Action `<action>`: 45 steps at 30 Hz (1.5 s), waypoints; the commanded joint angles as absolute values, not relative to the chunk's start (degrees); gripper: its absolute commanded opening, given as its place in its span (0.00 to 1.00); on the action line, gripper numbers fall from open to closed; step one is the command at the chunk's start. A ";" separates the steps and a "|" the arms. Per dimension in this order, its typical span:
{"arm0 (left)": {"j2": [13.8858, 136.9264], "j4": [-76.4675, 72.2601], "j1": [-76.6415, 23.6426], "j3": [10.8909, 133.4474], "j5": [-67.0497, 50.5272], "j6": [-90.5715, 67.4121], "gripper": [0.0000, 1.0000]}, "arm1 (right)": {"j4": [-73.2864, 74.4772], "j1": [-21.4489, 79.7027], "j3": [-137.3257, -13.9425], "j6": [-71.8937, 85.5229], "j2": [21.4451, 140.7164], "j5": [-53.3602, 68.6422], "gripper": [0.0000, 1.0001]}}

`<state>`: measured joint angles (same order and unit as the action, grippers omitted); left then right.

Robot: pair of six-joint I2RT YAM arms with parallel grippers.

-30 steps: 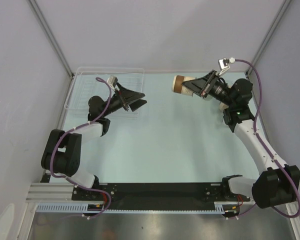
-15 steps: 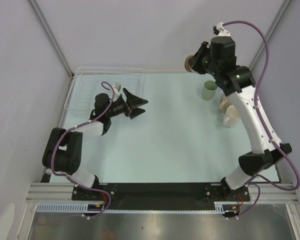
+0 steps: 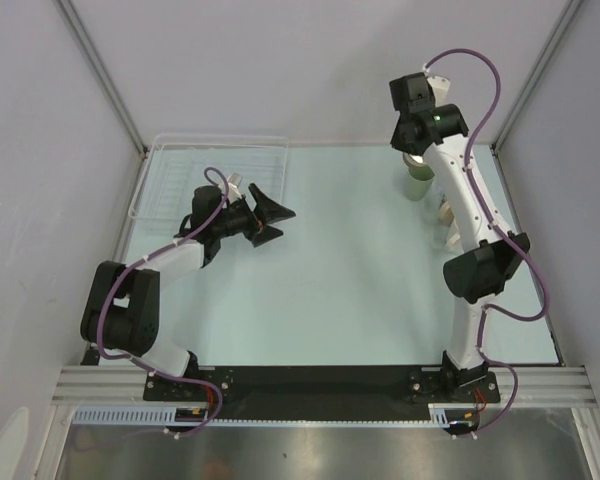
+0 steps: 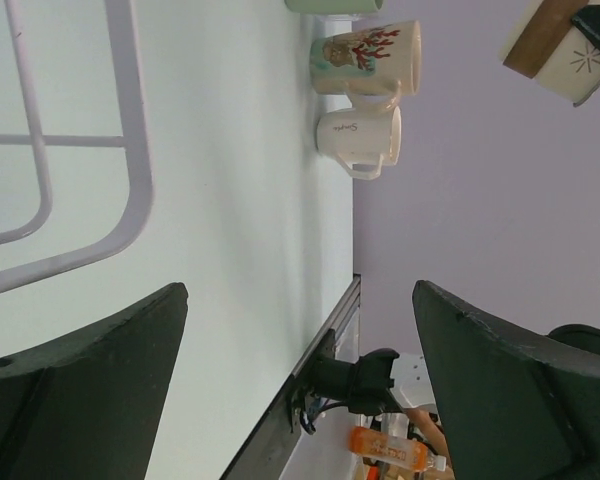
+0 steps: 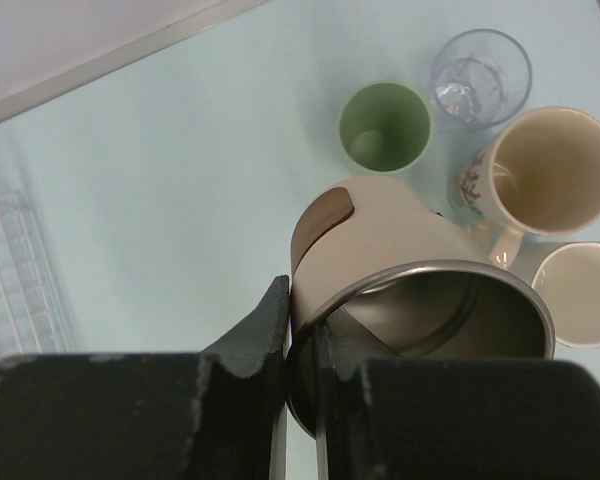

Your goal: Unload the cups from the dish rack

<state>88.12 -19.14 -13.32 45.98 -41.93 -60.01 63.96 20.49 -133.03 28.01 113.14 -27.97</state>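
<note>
pinches the rim of the brown-banded cup (image 5: 380,240) with the right gripper (image 5: 302,340), one finger inside the mouth and one outside, mouth up and base hanging free. holds it high over the far right of the table (image 3: 360,280), above the cups already standing there, probably to clear their rims before lowering into a gap beside them. grips at the rim, most likely, to leave the base free to land flat.

leaves the left gripper (image 4: 300,380) spread wide and empty, just beside the near right corner of the dish rack (image 3: 170,175), apparently parked out of the way.

counts five cups: one in the grip, four standing close together on the table, namely the pale green cup (image 5: 383,125), the clear glass (image 5: 479,75), the beige patterned mug (image 5: 550,170) and the white mug (image 5: 580,295). counts one rack, at the far left, with no cup made out in it from above. looks like the last cup to set down.
</note>
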 commanded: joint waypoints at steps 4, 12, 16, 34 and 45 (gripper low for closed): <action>86.22 -17.23 -13.27 45.00 -40.52 -57.74 0.99 | 62.23 16.00 -135.70 32.96 114.78 -25.67 0.00; 86.92 -17.14 -13.71 43.77 -40.25 -57.66 0.99 | 61.88 14.50 -139.13 33.84 120.75 -23.29 0.00; 87.27 -16.18 -13.80 43.77 -39.99 -57.39 0.98 | 60.39 13.28 -139.04 34.54 122.78 -23.38 0.00; 89.65 -14.85 -15.03 44.12 -39.46 -57.57 0.98 | 55.73 16.07 -120.73 32.52 115.68 -23.28 0.00; 90.00 -15.82 -19.33 44.65 -38.50 -58.54 0.98 | 51.08 15.12 -104.34 34.72 107.40 -22.76 0.00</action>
